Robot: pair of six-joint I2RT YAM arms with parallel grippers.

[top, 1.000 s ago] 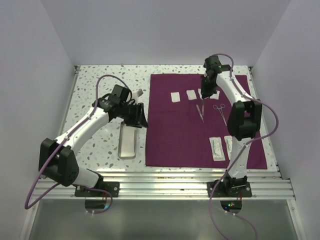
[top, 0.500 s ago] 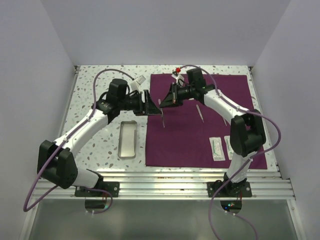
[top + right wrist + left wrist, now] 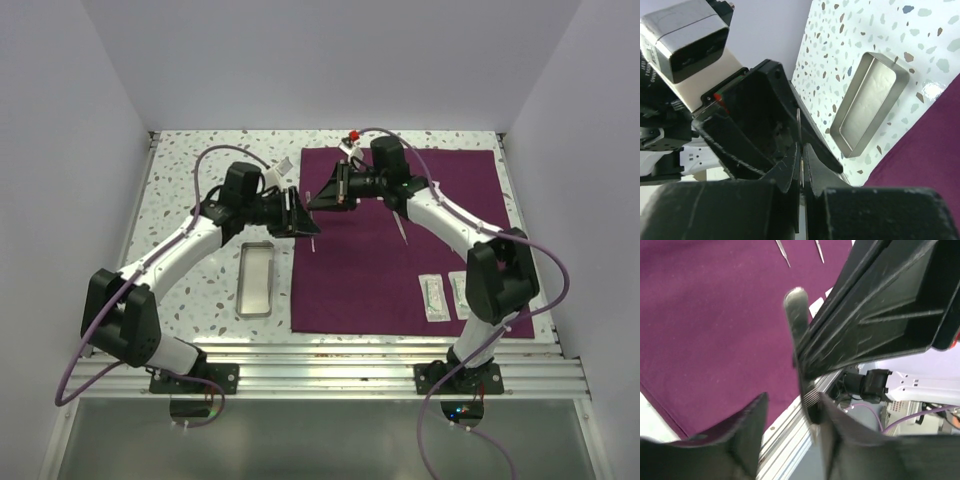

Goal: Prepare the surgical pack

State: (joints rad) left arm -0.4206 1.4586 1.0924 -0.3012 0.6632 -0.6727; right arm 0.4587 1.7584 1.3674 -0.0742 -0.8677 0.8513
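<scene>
Table: speckled top [image 3: 190, 170], and all the action sits over its middle, right above the cloth's left edge.
Steel tray: the steel tray [image 3: 256, 280] lies flat on the bare table, just beside the cloth's left edge and toward the near side; the right wrist view catches it too [image 3: 870, 100], open side up with nothing in it.
Left gripper: the left gripper [image 3: 296, 214] is up off the table at the cloth's left edge, fingers spread, one to each side of the instrument's shaft [image 3: 791, 405].
Instrument: a thin metal instrument [image 3: 314, 238] hangs in the air between the two grippers, tip down over the cloth's left edge; up close its ribbed grip runs right by one left finger [image 3: 796, 325], though contact there is hard to call.
Right gripper: the right gripper [image 3: 322, 192] faces the left one, nose to nose, fingers pressed together and pinching that thin blade [image 3: 801, 150].
Cloth: the magenta cloth [image 3: 370, 280] lies spread flat over the right part of the table.
Loose instruments: loose instruments [image 3: 401, 227] lie on the cloth toward its middle, partly under the right arm.
Packets: two white packets [image 3: 434, 298] lie side by side near the cloth's near right corner.
</scene>
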